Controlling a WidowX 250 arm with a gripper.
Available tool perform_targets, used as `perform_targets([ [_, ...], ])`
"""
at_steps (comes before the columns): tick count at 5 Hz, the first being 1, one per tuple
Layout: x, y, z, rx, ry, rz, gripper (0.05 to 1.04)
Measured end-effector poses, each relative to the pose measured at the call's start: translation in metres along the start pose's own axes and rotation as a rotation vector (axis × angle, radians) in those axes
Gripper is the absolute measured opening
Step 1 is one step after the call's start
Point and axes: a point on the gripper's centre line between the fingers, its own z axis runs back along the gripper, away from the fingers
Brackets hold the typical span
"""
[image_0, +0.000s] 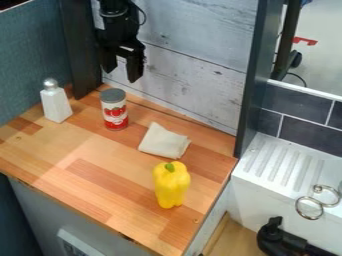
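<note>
The black gripper hangs open at the upper left, in front of the white wooden back wall, with nothing between its fingers. Below it on the wooden counter stands a red and white can with a grey lid. A white shaker with a silver top is upright to the can's left. A folded beige cloth lies to the right of the can. Nearer the front, a yellow bell pepper with a green stem rests on the counter.
The wooden counter ends at a dark upright post on the right. Beyond it are a white sink with a ridged drainboard, metal rings and a black faucet-like part. A teal panel bounds the left.
</note>
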Motion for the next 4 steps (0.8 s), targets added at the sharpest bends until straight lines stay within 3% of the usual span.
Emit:
perform_targets([
  [3, 0.018, -0.019, -0.025, -0.031, -0.062, 0.062, 1.001],
  [4, 0.017, -0.023, -0.035, -0.058, -0.053, 0.081, 1.001],
])
